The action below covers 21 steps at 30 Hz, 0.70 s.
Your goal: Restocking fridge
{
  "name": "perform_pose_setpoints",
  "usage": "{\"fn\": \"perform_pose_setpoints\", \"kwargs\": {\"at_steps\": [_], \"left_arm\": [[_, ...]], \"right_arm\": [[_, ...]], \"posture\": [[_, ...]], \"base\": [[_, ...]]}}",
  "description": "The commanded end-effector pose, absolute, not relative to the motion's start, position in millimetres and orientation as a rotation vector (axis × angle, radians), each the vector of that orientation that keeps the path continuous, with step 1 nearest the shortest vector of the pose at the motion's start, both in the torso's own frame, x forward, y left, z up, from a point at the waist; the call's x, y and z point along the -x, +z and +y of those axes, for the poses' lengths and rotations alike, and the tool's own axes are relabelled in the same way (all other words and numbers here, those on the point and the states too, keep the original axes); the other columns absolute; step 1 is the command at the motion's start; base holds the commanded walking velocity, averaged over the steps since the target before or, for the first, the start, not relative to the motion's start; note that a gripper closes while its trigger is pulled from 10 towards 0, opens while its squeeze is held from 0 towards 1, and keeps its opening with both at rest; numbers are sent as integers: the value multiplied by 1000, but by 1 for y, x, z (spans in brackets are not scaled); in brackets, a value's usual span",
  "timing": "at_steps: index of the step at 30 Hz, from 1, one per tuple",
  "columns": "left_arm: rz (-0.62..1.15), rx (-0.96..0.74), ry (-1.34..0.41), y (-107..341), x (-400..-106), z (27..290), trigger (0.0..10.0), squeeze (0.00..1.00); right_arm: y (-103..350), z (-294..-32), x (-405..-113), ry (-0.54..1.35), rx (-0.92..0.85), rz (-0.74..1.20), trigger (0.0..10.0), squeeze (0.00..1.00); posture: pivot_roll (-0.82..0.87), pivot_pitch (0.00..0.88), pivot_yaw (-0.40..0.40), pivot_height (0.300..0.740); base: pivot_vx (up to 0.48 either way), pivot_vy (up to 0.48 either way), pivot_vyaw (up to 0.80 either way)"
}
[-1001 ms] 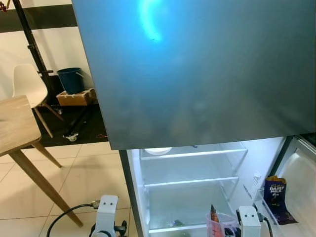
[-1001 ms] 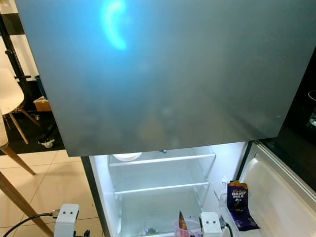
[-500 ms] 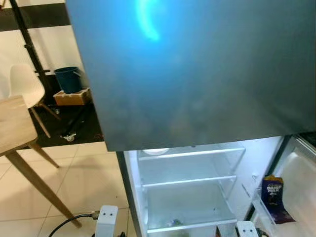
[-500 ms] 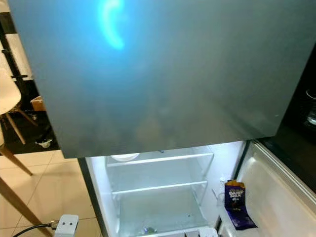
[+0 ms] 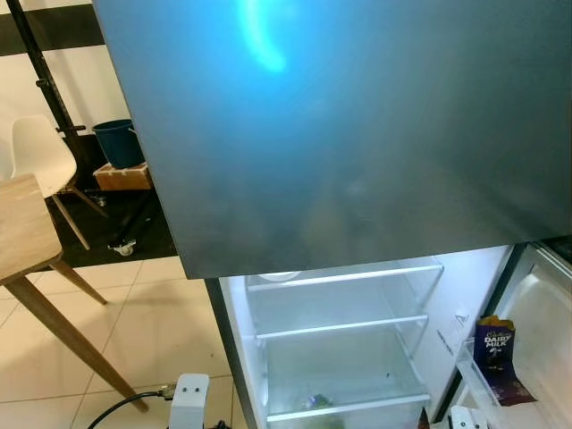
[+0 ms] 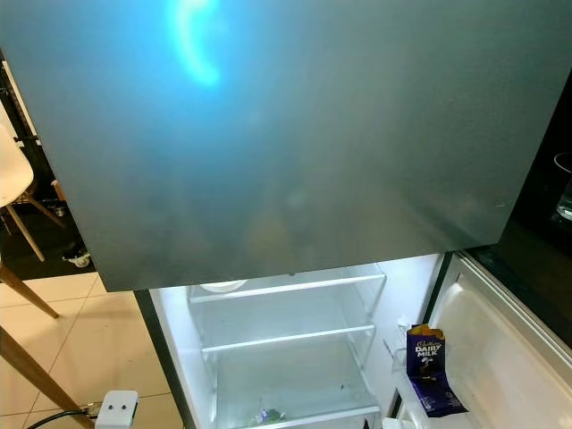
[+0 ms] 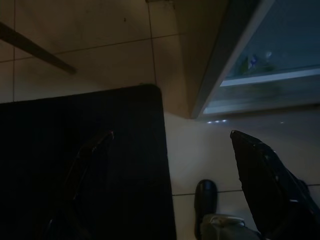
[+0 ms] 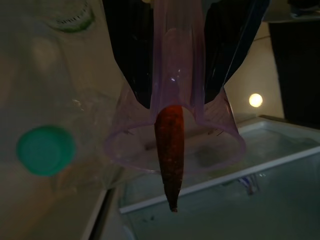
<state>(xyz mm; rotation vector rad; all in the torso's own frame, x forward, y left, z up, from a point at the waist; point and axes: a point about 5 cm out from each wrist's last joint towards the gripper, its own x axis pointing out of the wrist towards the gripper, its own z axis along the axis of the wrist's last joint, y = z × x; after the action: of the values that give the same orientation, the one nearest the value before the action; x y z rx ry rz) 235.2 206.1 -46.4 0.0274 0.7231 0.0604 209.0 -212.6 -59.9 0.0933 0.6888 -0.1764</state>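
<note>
The fridge's lower compartment [image 5: 340, 326] stands open and lit, its glass shelves mostly bare, with a white dish [image 5: 279, 276] on the top shelf and a small item [image 5: 315, 401] low down. A Dairy Milk bag [image 5: 497, 344] sits in the open door's bin. In the right wrist view my right gripper [image 8: 177, 75] is shut on a clear purple cup [image 8: 220, 135] with a carrot [image 8: 170, 150] sticking out, held before a fridge shelf. My left gripper [image 7: 172, 145] hangs open over the floor by the fridge's edge.
The grey freezer door [image 5: 357, 134] looms overhead. A wooden table [image 5: 22, 223], white chair [image 5: 31, 156], blue bucket [image 5: 121, 143] and black stand [image 5: 45, 80] are at the left. Clear bottles with a green cap [image 8: 46, 150] are beside the cup. A black mat [image 7: 85, 165] lies underfoot.
The right arm with the cup and carrot has sunk to the head views' lower edge. The left wrist has dropped a little too. The camera has shifted slightly.
</note>
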Motion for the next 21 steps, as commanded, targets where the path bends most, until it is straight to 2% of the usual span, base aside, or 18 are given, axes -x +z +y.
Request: {"fn": "perform_pose_setpoints", "kwargs": {"at_steps": [1, 21], "left_arm": [[733, -50, 56, -47, -234, 206, 10000, 0], [749, -58, 58, -49, -234, 203, 10000, 0]], "right_arm": [[-53, -213, -217, -169, -113, 637, 10000, 0], [-51, -209, -223, -128, -116, 638, 10000, 0]], "posture": [[-75, 70, 41, 740], [-71, 81, 37, 740]], "base": [[0, 0, 0], [0, 0, 0]]}}
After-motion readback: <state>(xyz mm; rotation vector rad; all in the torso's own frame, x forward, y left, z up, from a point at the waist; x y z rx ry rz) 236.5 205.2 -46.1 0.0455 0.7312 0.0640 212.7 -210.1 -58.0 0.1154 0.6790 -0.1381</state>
